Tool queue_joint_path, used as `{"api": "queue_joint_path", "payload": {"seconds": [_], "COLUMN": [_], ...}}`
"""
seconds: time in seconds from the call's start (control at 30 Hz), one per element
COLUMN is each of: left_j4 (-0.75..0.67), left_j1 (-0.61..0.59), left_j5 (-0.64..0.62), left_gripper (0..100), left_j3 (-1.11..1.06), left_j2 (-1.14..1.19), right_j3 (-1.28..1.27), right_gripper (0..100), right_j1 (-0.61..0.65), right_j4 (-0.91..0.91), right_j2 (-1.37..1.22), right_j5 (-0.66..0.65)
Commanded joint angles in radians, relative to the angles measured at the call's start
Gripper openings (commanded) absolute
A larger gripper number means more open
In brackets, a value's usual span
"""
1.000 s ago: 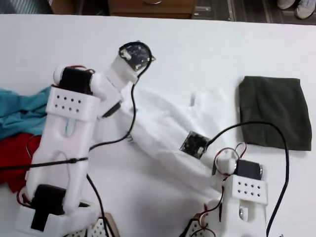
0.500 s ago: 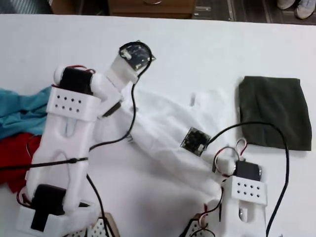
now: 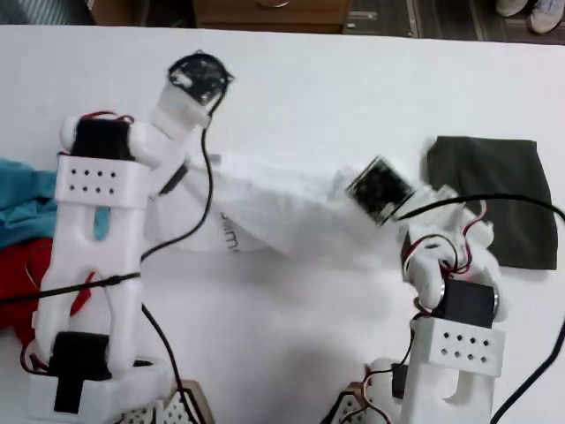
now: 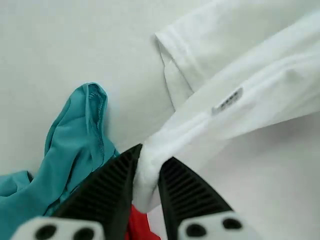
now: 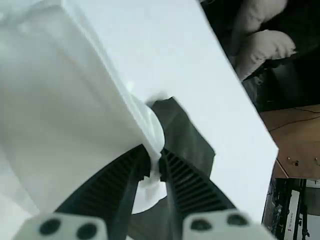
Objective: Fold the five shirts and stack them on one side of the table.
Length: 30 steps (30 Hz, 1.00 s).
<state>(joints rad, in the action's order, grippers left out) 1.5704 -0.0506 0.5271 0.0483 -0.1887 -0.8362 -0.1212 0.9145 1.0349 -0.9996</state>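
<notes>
A white shirt [image 3: 265, 212] is stretched across the middle of the table between both arms. My left gripper [image 4: 146, 172] is shut on one end of the white shirt [image 4: 240, 95], close to the teal shirt [image 4: 70, 150] and a bit of red shirt [image 4: 137, 227]. My right gripper [image 5: 152, 167] is shut on the white shirt's [image 5: 65, 115] other end, just over the folded dark green shirt [image 5: 185, 135]. From above, the dark green shirt [image 3: 490, 199] lies folded at the right, the teal shirt [image 3: 22, 208] and red shirt [image 3: 26, 283] heaped at the left edge.
The left arm [image 3: 97, 265] stands along the table's left side, the right arm [image 3: 450, 327] at the front right. Black cables [image 3: 190, 221] trail over the shirt. Bare table [image 3: 353, 88] lies behind the shirt. Wooden furniture [image 3: 265, 13] stands beyond the far edge.
Both arms have swung apart, the left gripper leftward and the right gripper up to the right toward the green shirt, pulling the white shirt taut into a long band.
</notes>
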Motion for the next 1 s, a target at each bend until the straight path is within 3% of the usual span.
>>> {"api": "queue_joint_path", "payload": {"seconds": [0.0,0.27,0.57,0.77,0.97], "left_j4": [-0.008,0.109,0.144,0.152,0.186], "left_j1": [-0.006,-0.006,-0.011,-0.006,-0.006], "left_j5": [-0.008,-0.015,-0.015,-0.015,-0.012], "left_gripper": [2,2,2,2,2], "left_j3": [0.004,0.186,0.444,0.611,0.676], "left_j2": [-0.032,-0.041,-0.041,-0.043,-0.043], "right_j3": [0.137,0.339,0.420,0.628,0.736], "right_gripper": [2.1,2.1,2.1,2.1,2.0], "right_j1": [-0.001,0.001,-0.031,-0.082,-0.099], "right_j4": [-0.091,-0.162,-0.450,-0.401,-0.395], "right_j2": [-0.028,-0.246,-0.555,-0.493,-0.331], "right_j5": [0.097,0.097,0.101,0.107,0.318]}}
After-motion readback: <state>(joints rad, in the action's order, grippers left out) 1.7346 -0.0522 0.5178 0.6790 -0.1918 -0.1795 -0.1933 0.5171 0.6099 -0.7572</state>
